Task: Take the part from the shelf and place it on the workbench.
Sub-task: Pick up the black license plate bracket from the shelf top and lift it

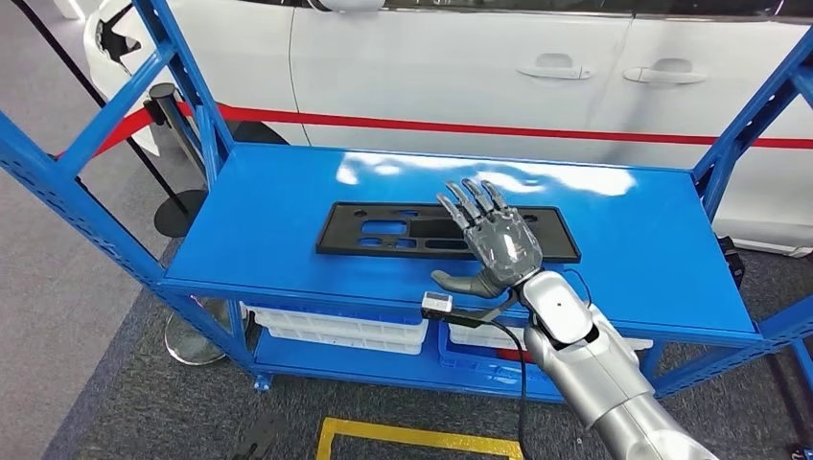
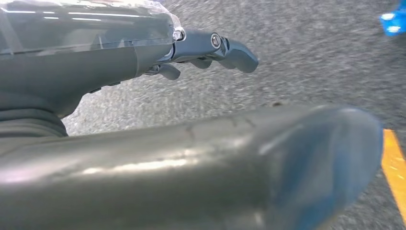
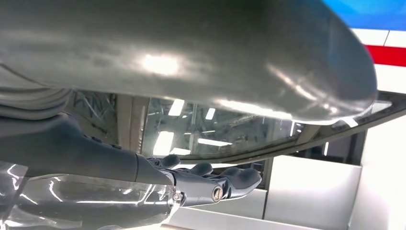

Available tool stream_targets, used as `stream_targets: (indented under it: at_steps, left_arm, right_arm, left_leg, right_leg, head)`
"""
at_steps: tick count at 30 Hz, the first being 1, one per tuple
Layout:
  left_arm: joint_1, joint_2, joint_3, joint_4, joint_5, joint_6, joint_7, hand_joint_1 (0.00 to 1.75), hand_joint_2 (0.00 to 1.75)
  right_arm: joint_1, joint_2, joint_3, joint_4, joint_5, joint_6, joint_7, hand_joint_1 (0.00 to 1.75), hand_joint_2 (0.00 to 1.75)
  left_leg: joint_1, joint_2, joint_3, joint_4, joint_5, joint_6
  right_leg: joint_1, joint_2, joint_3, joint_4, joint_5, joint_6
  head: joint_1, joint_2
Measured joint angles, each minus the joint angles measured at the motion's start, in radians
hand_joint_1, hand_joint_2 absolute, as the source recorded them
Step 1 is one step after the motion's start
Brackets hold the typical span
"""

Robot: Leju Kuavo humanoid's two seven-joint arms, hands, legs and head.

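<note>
Black plastic part [image 1: 448, 231], flat rectangular panel with several cutouts, lies flat on the blue shelf [image 1: 268, 230] top deck, roughly centre, long axis running 9 to 3 o'clock. Nothing is holding it.

Right hand [image 1: 491, 240] is up over the part's right half, back of the hand facing the camera, fingers extended and spread toward 12 o'clock, thumb out toward 9 o'clock. It's released, grasping nothing. From the head view it overlaps the part; can't tell whether it touches it or hovers above. Right wrist view shows the same hand [image 3: 210, 184] with fingers straight and free, car window glass beyond them. Silver forearm comes in from 5 o'clock with a black cable looped beside the wrist.

Left hand [image 2: 210, 50] hangs over grey carpet floor [image 2: 297, 62], fingers loosely extended, nothing in them, so released too. A yellow floor line [image 2: 395, 167] sits near the thumb tip in that view.

Lower deck of the shelf carries white bins [image 1: 336, 326] at 6 o'clock under the part. White car [image 1: 479, 67] behind a red barrier belt stands right behind the shelf at 12 o'clock, two door handles visible. Black stanchion post [image 1: 173, 144] stands at 10 o'clock beside the shelf's left upright. Yellow floor marking [image 1: 412, 439] lies at 6 o'clock in front of the shelf.
</note>
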Motion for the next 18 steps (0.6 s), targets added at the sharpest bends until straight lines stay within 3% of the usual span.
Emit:
stream_targets:
  at_steps: [2, 3, 4, 6, 8, 10, 13, 14, 16, 17, 18]
  left_arm:
    - [0.002, 0.0, 0.0, 0.0, 0.0, 0.0, 0.0, 0.0, 0.0]
    - [0.004, 0.0, 0.0, 0.0, 0.0, 0.0, 0.0, 0.0, 0.0]
    - [0.006, 0.0, 0.0, 0.0, -0.001, -0.001, 0.0, 0.0, 0.0]
    - [0.007, 0.001, 0.0, 0.0, -0.002, -0.002, 0.0, 0.0, 0.0]
    - [0.005, 0.003, 0.0, 0.0, -0.002, -0.005, 0.001, 0.0, 0.0]
    - [0.005, 0.003, 0.0, 0.0, -0.004, -0.007, 0.003, 0.0, 0.0]
    - [0.003, 0.001, 0.0, 0.0, -0.007, -0.008, 0.006, 0.0, 0.0]
    - [0.001, 0.0, 0.0, 0.0, -0.009, -0.01, 0.006, 0.0, 0.0]
    - [-0.003, 0.001, 0.0, 0.0, -0.01, -0.014, 0.006, 0.0, 0.0]
    - [-0.004, 0.001, 0.0, 0.0, -0.011, -0.016, 0.006, 0.0, 0.0]
    - [-0.004, 0.001, 0.0, 0.0, -0.013, -0.017, 0.006, 0.0, 0.0]
  right_arm:
    - [-0.002, 0.004, 0.003, 0.006, 0.0, 0.002, 0.0, 0.0, 0.87]
    - [-0.001, 0.006, 0.005, 0.01, 0.0, 0.004, 0.0, 0.0, 1.31]
    - [-0.002, 0.008, 0.006, 0.014, 0.001, 0.009, 0.001, 0.0, 1.75]
    - [-0.007, 0.013, 0.01, 0.025, 0.007, 0.026, 0.009, 0.0, 1.75]
    - [-0.021, 0.021, 0.02, 0.055, 0.027, 0.038, 0.033, 0.0, 1.75]
    - [-0.037, 0.029, 0.033, 0.099, 0.058, 0.036, 0.069, 0.0, 1.75]
    - [-0.073, 0.04, 0.055, 0.162, 0.119, 0.042, 0.136, 0.0, 1.75]
    - [-0.088, 0.043, 0.065, 0.182, 0.141, 0.051, 0.157, 0.0, 1.75]
    - [-0.112, 0.048, 0.086, 0.22, 0.176, 0.076, 0.184, 0.0, 1.75]
    - [-0.12, 0.05, 0.097, 0.238, 0.191, 0.089, 0.192, 0.0, 1.75]
    - [-0.127, 0.053, 0.107, 0.254, 0.204, 0.103, 0.198, 0.0, 1.75]
  left_leg:
    - [0.0, 0.0, -0.079, 0.111, -0.037, -0.004]
    - [0.0, 0.0, -0.101, 0.125, -0.03, -0.006]
    - [0.0, 0.0, -0.103, 0.099, 0.0, -0.005]
    - [0.0, 0.001, -0.068, -0.033, 0.1, -0.001]
    - [-0.006, 0.002, -0.041, -0.135, 0.151, 0.008]
    - [-0.011, 0.002, -0.04, -0.151, 0.149, 0.019]
    - [-0.003, 0.001, -0.033, -0.157, 0.154, 0.033]
    - [-0.001, 0.002, -0.029, -0.16, 0.153, 0.037]
    - [-0.001, 0.001, -0.025, -0.161, 0.147, 0.044]
    - [-0.001, 0.001, -0.023, -0.16, 0.144, 0.046]
    - [-0.001, 0.0, -0.02, -0.159, 0.141, 0.046]
  right_leg:
    - [0.002, 0.001, 0.01, 0.001, -0.013, -0.003]
    - [0.003, 0.002, 0.017, 0.002, -0.019, -0.002]
    - [0.004, 0.003, 0.025, 0.003, -0.025, -0.001]
    - [0.004, 0.005, 0.044, 0.006, -0.041, 0.004]
    - [0.005, 0.006, 0.051, 0.01, -0.054, 0.013]
    - [0.007, 0.006, 0.049, 0.013, -0.062, 0.024]
    - [0.007, 0.004, 0.037, 0.041, -0.088, 0.041]
    - [0.005, 0.004, 0.015, 0.084, -0.11, 0.045]
    - [-0.001, 0.003, -0.062, 0.219, -0.163, 0.053]
    - [-0.004, 0.003, -0.101, 0.279, -0.176, 0.056]
    - [-0.006, 0.003, -0.128, 0.308, -0.17, 0.058]
  head:
    - [0.0, 0.0]
    - [0.0, 0.0]
    - [0.0, 0.0]
    - [0.0, 0.0]
    - [0.0, 0.0]
    - [0.0, 0.0]
    - [0.0, 0.0]
    - [0.0, 0.0]
    - [0.0, 0.0]
    - [0.0, 0.0]
    - [0.0, 0.0]
